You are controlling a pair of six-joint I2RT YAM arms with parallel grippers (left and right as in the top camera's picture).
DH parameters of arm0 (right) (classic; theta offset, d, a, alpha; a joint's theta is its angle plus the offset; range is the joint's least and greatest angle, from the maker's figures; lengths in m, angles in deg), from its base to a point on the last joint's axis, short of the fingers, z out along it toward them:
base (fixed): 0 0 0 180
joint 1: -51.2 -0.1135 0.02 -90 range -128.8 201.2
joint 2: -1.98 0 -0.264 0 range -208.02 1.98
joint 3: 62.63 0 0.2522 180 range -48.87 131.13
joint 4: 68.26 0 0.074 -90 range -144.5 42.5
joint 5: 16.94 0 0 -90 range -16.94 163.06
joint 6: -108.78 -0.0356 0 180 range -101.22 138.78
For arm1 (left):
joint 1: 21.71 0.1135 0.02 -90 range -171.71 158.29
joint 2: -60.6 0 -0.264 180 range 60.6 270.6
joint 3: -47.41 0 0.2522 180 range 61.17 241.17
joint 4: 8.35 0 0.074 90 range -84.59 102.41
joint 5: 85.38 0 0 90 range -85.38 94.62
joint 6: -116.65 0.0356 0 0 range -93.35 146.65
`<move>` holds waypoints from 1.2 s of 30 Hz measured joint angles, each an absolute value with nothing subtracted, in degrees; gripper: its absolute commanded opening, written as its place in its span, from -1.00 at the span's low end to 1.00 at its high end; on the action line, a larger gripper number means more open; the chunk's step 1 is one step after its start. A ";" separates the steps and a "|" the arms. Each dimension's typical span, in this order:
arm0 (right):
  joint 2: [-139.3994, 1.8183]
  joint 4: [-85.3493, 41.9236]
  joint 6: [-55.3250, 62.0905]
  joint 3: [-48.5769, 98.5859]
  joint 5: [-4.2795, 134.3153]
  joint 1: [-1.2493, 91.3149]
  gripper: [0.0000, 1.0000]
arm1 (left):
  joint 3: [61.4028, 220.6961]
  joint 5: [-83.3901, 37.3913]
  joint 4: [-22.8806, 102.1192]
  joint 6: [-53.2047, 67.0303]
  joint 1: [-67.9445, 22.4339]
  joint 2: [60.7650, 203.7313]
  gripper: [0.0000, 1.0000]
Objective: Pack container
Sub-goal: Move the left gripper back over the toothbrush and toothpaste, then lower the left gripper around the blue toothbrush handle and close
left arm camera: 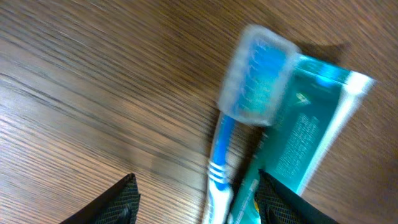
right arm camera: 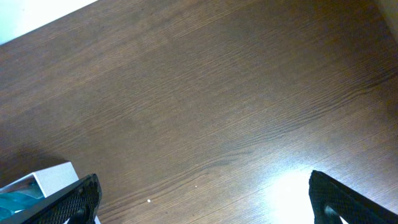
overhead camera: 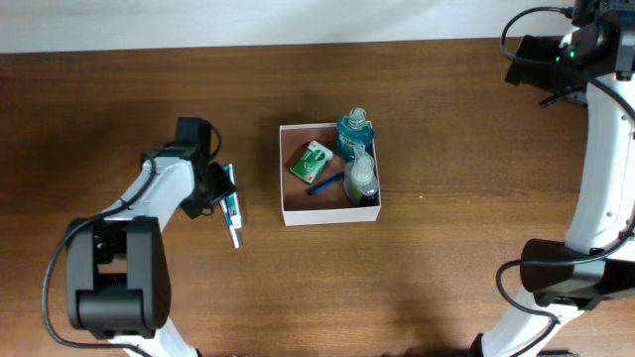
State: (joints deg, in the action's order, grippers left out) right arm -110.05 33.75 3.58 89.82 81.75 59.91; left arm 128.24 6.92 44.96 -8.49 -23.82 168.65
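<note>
The container (overhead camera: pixel 331 215), a square white box with a pinkish-brown inside, sits mid-table. It holds a teal mouthwash bottle (overhead camera: pixel 355 131), a green packet (overhead camera: pixel 311 161), a clear bottle (overhead camera: pixel 362 178) and a blue stick (overhead camera: pixel 324 186). A blue toothbrush with a clear cap (left arm camera: pixel 254 78) and a teal toothpaste tube (left arm camera: pixel 311 127) lie on the table left of the box, also in the overhead view (overhead camera: pixel 231 205). My left gripper (left arm camera: pixel 199 208) is open just above them; the toothbrush handle lies between its fingers. My right gripper (right arm camera: pixel 205 205) is open and empty, far right of the box.
The brown wooden table (overhead camera: pixel 456 228) carries everything. A corner of the box (right arm camera: pixel 53 177) and the mouthwash bottle (right arm camera: pixel 15 199) show at the lower left of the right wrist view. The right arm (overhead camera: pixel 605 149) stands along the right edge.
</note>
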 measured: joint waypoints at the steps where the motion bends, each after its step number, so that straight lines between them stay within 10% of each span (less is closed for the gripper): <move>1: -110.05 33.73 3.60 89.82 81.77 59.91 0.97 | 128.24 6.97 44.96 -8.49 -23.23 168.91 0.24; 6: -110.05 33.75 3.62 89.82 81.75 59.91 0.97 | 128.26 6.11 44.96 -8.53 -20.67 169.83 0.22; 11: -110.05 33.75 3.60 89.82 81.75 59.91 0.97 | 128.24 6.05 44.96 -8.49 -20.60 169.83 -0.42; 27: -110.05 33.75 3.62 89.82 81.75 59.91 0.97 | 131.45 3.51 46.78 -3.37 -19.88 170.22 -0.90; 30: -110.05 33.73 3.60 89.82 81.75 59.91 0.97 | 134.27 3.51 46.91 -2.23 -19.71 170.22 -0.79; 32: -110.05 33.75 3.60 89.82 81.75 59.91 0.97 | 134.67 3.49 47.63 -1.69 -19.68 170.22 -0.33; 36: -110.05 33.73 3.62 89.82 81.75 59.91 0.97 | 134.69 2.81 50.62 -1.23 -19.71 170.25 -0.34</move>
